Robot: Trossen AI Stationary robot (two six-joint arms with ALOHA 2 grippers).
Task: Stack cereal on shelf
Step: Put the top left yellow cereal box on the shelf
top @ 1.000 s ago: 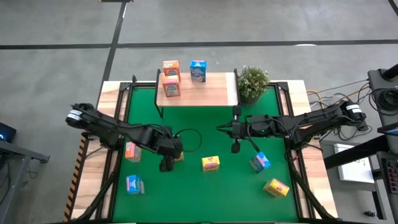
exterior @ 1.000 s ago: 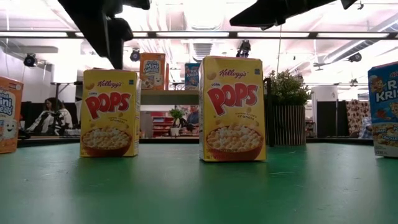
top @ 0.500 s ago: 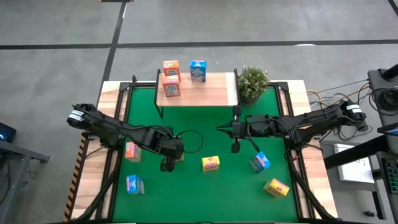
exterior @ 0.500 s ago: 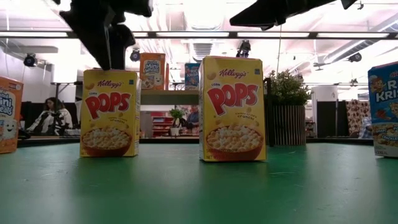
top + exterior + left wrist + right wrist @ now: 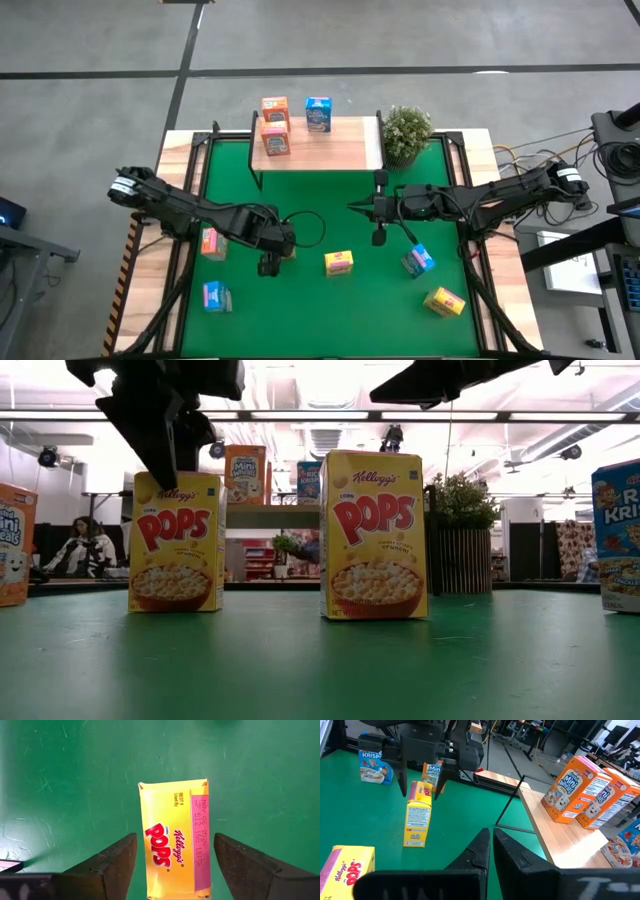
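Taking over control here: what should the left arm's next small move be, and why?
Probably close the left end effector. Its open fingers already straddle the top of an upright yellow Pops box on the green mat, with gaps on both sides. The right end effector waits shut.

Printed cardboard cereal box, faint sheen, between matt black left tool fingers; scuffed matt green worktop; pale smooth-grained wood shelf, thin black metal legs.

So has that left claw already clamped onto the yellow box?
No, the left gripper stands open astride the yellow Pops box, with green mat visible between each finger and the box.
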